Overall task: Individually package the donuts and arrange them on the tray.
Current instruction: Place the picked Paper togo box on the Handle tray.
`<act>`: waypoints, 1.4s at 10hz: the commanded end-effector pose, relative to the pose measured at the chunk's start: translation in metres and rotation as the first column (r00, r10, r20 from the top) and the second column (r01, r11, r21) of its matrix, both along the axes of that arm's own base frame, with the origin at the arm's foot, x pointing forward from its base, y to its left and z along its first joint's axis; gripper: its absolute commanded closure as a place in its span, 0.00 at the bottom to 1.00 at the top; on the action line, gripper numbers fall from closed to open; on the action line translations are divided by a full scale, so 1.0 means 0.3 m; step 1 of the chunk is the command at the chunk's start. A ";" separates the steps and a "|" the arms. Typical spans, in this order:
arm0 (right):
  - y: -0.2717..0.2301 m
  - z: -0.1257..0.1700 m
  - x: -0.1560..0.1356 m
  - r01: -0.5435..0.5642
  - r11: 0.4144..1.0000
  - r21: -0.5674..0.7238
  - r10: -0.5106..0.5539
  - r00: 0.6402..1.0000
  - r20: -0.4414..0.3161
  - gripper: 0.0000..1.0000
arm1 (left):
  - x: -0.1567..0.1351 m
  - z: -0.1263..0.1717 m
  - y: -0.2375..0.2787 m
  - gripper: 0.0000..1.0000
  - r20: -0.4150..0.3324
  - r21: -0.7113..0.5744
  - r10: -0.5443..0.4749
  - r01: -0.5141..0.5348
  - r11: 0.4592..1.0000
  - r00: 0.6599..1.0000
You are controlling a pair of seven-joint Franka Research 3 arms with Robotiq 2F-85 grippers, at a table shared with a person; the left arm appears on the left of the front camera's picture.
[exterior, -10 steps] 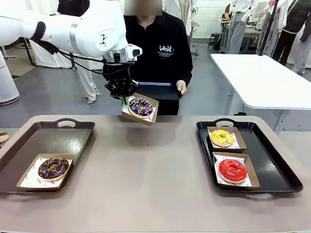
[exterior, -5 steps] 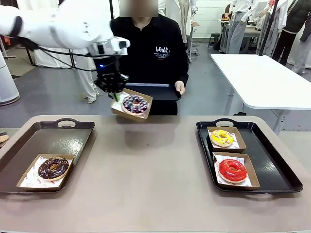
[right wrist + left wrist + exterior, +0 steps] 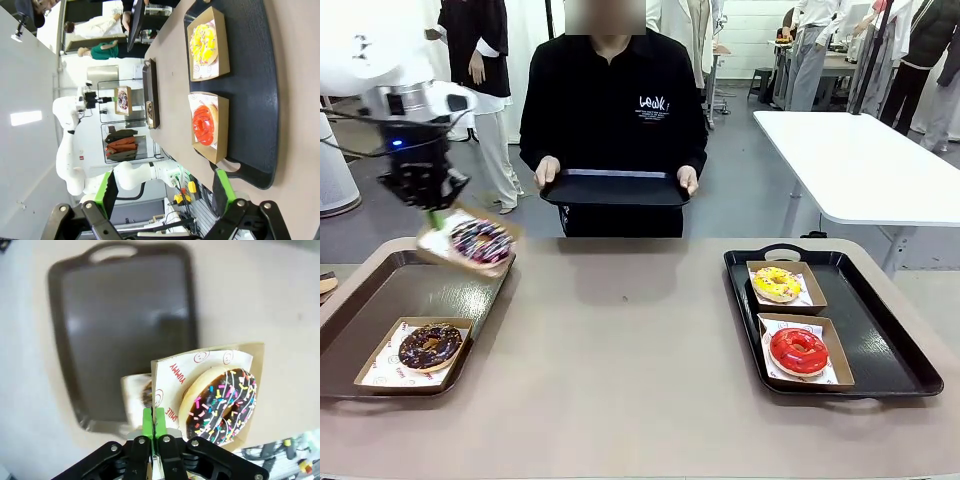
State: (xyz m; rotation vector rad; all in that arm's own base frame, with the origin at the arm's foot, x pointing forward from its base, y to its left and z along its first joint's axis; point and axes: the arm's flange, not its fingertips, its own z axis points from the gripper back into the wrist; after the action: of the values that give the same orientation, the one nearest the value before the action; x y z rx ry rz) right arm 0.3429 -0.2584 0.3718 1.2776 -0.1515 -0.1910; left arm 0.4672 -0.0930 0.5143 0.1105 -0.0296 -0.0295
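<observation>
The left gripper pinches the sprinkled donut's cardboard tray by one thin edge; it looks light, floppy, prone to tipping

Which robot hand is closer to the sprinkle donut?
The left. Its end effector grips the edge of the sprinkle donut's cardboard box. The right end effector hangs open beside the other tray.

Left arm reaching in from the left, wrist pointing down, left pincer clamped with green pads pressed together on a cardboard edge, right pincer spread wide apart, holding nothing, fingers level over the desk
</observation>
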 end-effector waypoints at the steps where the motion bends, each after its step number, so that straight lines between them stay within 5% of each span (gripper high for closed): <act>1: -0.002 0.001 -0.001 0.002 1.000 0.002 -0.002 1.000 0.000 0.00 | 0.020 -0.052 0.084 0.99 -0.048 0.090 0.042 -0.037 0.995 0.998; 5: -0.002 0.001 -0.001 0.002 1.000 0.002 -0.002 1.000 0.000 0.00 | 0.126 -0.158 0.243 0.99 0.019 -0.076 0.048 -0.047 0.996 0.999; 8: -0.002 0.001 -0.001 0.002 1.000 0.002 -0.002 1.000 0.000 0.00 | 0.220 -0.242 0.240 0.99 0.033 -0.086 0.011 -0.008 0.996 0.999; 14: -0.002 0.001 -0.001 0.002 1.000 0.002 -0.002 1.000 0.000 0.00 | 0.208 -0.264 0.228 0.99 0.028 -0.068 0.032 -0.030 0.997 0.999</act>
State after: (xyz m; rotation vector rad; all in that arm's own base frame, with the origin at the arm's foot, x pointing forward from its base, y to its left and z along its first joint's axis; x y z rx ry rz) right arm 0.3428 -0.2586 0.3719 1.2775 -0.1518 -0.1912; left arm 0.5339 -0.0273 0.4327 0.0446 -0.0611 0.0069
